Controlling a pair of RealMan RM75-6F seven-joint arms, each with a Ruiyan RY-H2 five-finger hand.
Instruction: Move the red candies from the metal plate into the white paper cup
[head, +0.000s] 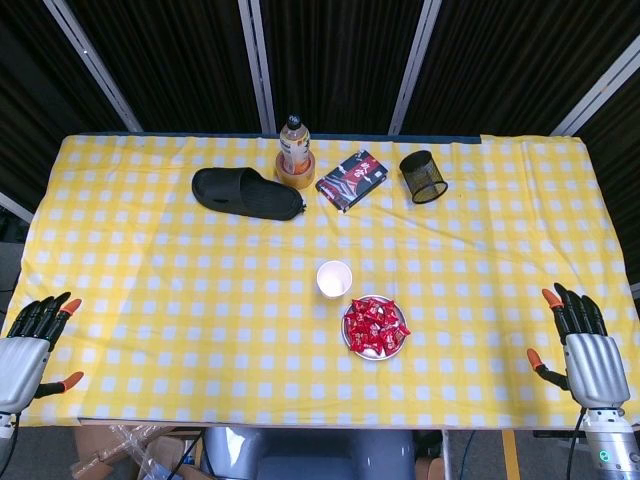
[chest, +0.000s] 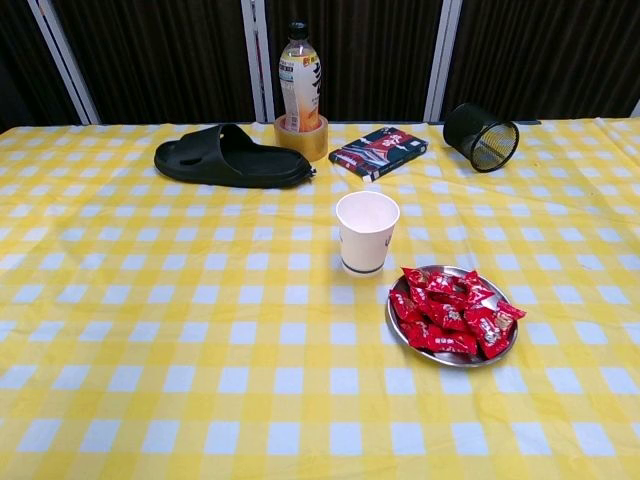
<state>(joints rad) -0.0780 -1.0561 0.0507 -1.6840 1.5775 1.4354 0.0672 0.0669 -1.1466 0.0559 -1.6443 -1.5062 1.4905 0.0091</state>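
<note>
Both hands sit at the near edge of the counter (head: 150, 300), which is covered in a yellow-and-white checked cloth, and neither holds anything — the left hand (head: 28, 340) rests at the left corner with its fingers spread and relaxed, the right hand (head: 582, 345) at the right corner likewise released, fingers apart. Only the head view shows them; the chest view shows neither. Roughly midway between the two hands, a little farther out over the counter, lies the metal plate (chest: 400, 290) heaped with red candies (chest: 452, 310) in shiny wrappers, all of them on the plate. Just beyond the plate and slightly toward the left hand's side stands the white paper cup (chest: 366, 231), upright, mouth open, close beside the plate; whether they touch I cannot tell. Well past the cup, along the far edge from both hands, runs a row of other things — a black slipper (chest: 225, 157) on the left hand's side, a drink bottle (chest: 300, 85) standing inside a roll of tape (chest: 303, 140), a dark book (chest: 379, 151) lying flat, and, toward the right hand's side, a black mesh pen holder (chest: 481, 137) tipped on its side.
</note>
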